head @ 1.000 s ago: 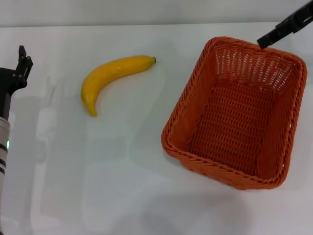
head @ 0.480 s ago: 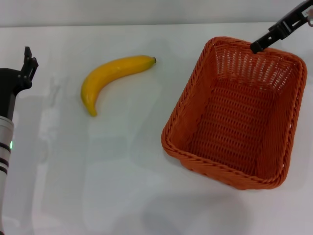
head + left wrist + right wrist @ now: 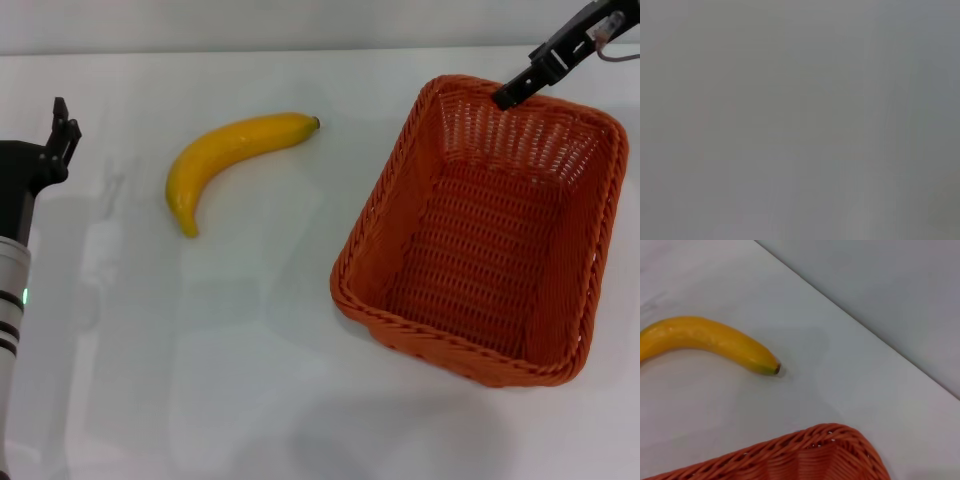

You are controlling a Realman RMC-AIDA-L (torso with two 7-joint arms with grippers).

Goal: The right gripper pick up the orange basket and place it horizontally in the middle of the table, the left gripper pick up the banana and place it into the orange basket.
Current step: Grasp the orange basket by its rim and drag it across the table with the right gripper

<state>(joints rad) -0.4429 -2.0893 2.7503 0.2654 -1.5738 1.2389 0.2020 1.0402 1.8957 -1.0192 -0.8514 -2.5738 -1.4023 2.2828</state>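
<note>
Right gripper [image 3: 503, 96]: slim black two-finger claw on a thin dark arm, entering from the far right corner of the head view. Its tip sits over the far rim of the orange basket [image 3: 480, 230], at or just inside the braided edge; whether it touches the weave cannot be told. The fingers read as one narrow dark tip, so their spread cannot be told.

Orange basket: rectangular woven wicker, thick braided rim, sloping ribbed walls, finer open weave across the floor. It stands upright on the right part of the table [image 3: 300, 400], long axis running away from the robot and turned slightly. Nothing lies inside it. In the right wrist view only one rounded corner of its rim [image 3: 830, 450] shows.

Banana [image 3: 225, 160]: single curved fruit, smooth matte yellow skin, small dark tip pointing toward the basket. It lies flat on the table, well apart from the right gripper's tip, and between the two grippers. The right wrist view shows it [image 3: 710, 342] with its dark end nearest the basket corner, not touching it.

Left gripper [image 3: 60, 135]: black pointed claw on a black housing with a silver ringed wrist and a small green light, at the left edge of the head view. Its fingers are empty, pointing away from the robot; their spread cannot be told. The banana lies off to its right, apart.

Table: plain glossy white surface, faintly reflective.

Left wrist view: uniform grey, nothing distinguishable.
</note>
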